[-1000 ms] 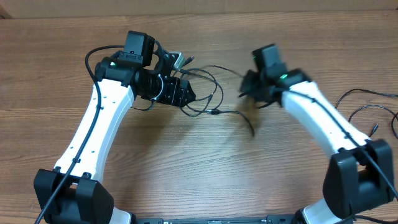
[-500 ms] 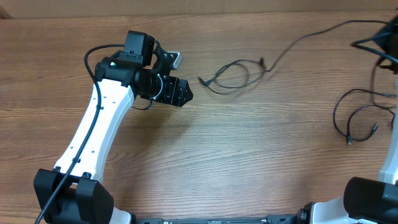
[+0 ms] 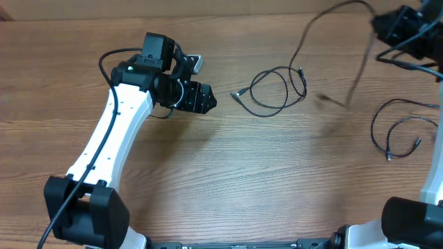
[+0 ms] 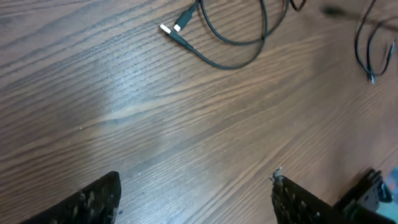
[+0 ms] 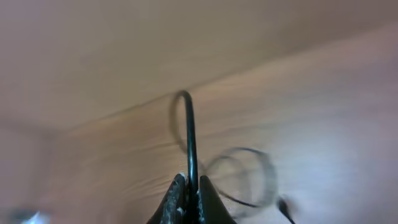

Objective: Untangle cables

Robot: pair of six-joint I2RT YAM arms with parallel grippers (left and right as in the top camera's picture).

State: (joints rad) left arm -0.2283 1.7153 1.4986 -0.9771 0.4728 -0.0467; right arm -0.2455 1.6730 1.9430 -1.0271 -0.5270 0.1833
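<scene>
A thin black cable lies in a loop (image 3: 271,90) at the table's middle, its plug end (image 3: 236,95) pointing at my left gripper (image 3: 208,99). That gripper is open and empty, a short way left of the plug. In the left wrist view the same loop (image 4: 239,46) and plug (image 4: 171,30) lie well ahead of the left gripper (image 4: 196,199). The cable rises from the loop to my right gripper (image 3: 391,28), raised at the far right. The right wrist view shows this gripper (image 5: 191,186) shut on the cable (image 5: 189,134). A second cable (image 3: 394,131) lies at the right edge.
The wooden table (image 3: 228,173) runs wide and bare in front of both arms. A blurred strand (image 3: 358,69) hangs below the right gripper. Thicker black wires run along the white left arm (image 3: 114,131).
The right gripper pulled one cable out of the tangle by the left gripper and carried it to the far right, raised. The loop now lies apart. The left arm barely moved.
</scene>
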